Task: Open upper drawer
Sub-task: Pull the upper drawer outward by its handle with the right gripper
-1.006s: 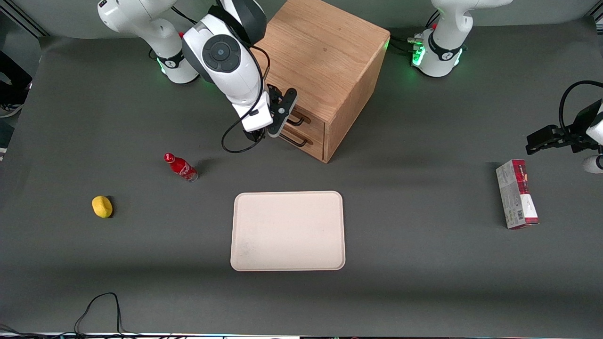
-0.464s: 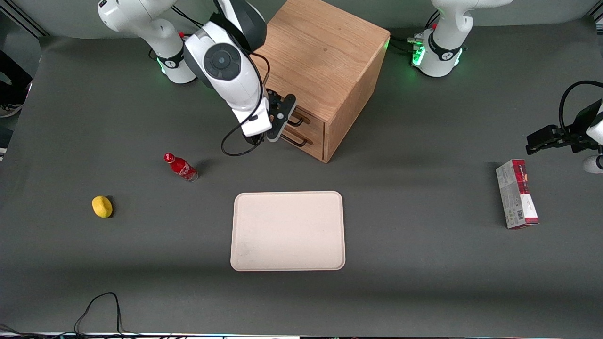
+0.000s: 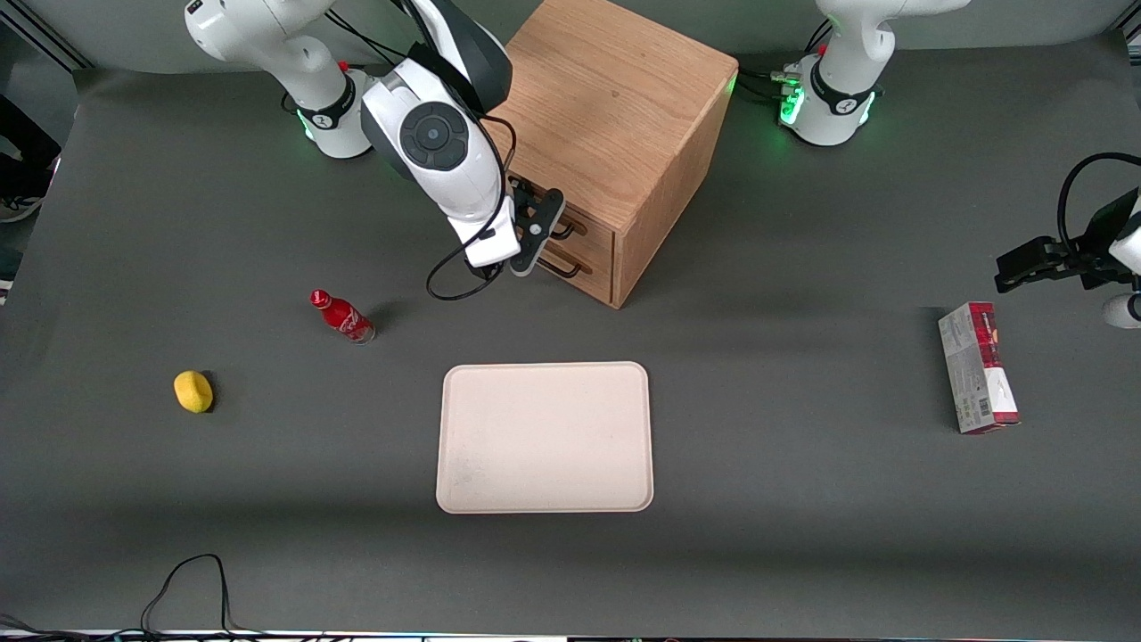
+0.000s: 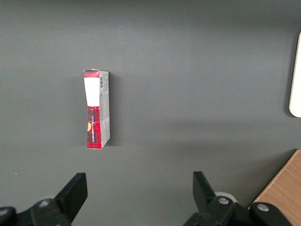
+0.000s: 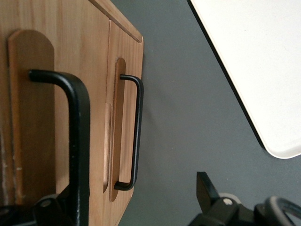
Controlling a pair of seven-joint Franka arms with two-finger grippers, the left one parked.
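Note:
The oak cabinet (image 3: 615,107) has two drawers in its front, both flush with it. The upper drawer (image 3: 595,232) carries a black bar handle (image 3: 565,230), (image 5: 80,141), and the lower drawer's handle (image 3: 560,266), (image 5: 136,132) sits just below. My right gripper (image 3: 549,234), (image 5: 136,207) hovers right in front of the upper drawer and is open. One finger (image 5: 66,207) lies close beside the upper handle's bar; the other fingertip (image 5: 205,187) hangs over the bare mat. Nothing is held.
A cream tray (image 3: 545,437) lies on the mat nearer the camera than the cabinet. A red bottle (image 3: 342,316) and a yellow fruit (image 3: 193,391) lie toward the working arm's end. A red and white box (image 3: 977,366), (image 4: 96,109) lies toward the parked arm's end.
The gripper has moved slightly lower, settling at the upper handle. The drawers have not moved.

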